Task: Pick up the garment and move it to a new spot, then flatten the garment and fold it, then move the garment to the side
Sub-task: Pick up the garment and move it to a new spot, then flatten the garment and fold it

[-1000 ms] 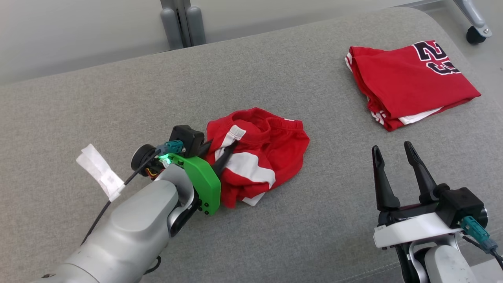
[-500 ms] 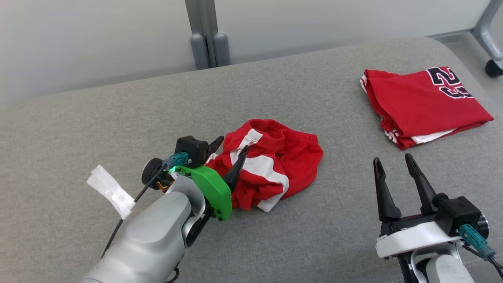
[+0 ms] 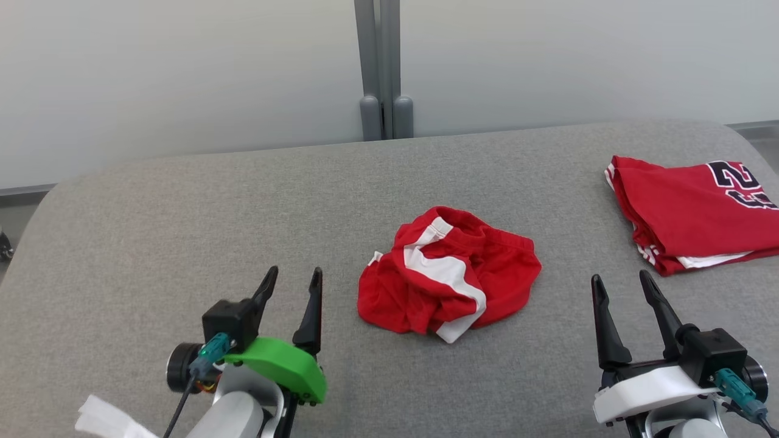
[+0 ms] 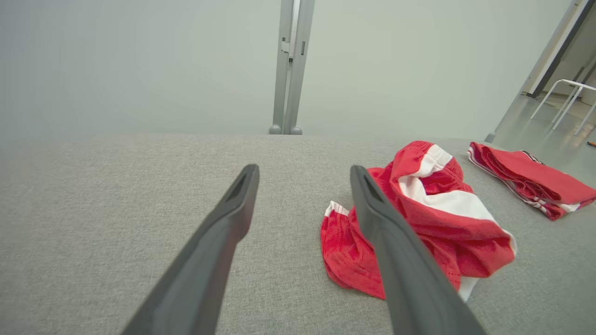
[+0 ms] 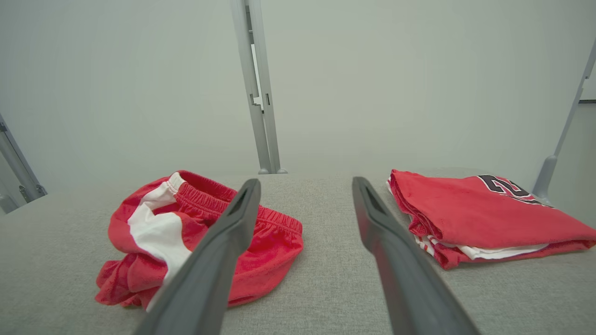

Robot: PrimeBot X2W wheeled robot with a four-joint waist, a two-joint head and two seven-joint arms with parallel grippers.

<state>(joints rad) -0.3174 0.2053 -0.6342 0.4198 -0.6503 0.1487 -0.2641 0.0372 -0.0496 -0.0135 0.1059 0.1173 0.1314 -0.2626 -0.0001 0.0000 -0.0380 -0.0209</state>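
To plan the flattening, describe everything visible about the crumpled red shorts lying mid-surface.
The red shorts lie in a crumpled, unfolded heap at the middle of the grey fabric surface. They look like thin, mesh-like athletic cloth, with a gathered elastic waistband toward the far side and a broad white stripe running across the top folds. Only the surface touches them: the left gripper and right gripper sit apart on either side, jaws open.

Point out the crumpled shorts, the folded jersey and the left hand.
crumpled shorts (image 3: 505,274), head view, red fabric right of the white stripe.
folded jersey (image 3: 688,207), head view, plain red top face.
left hand (image 3: 294,274), head view, midway between its fingertips.
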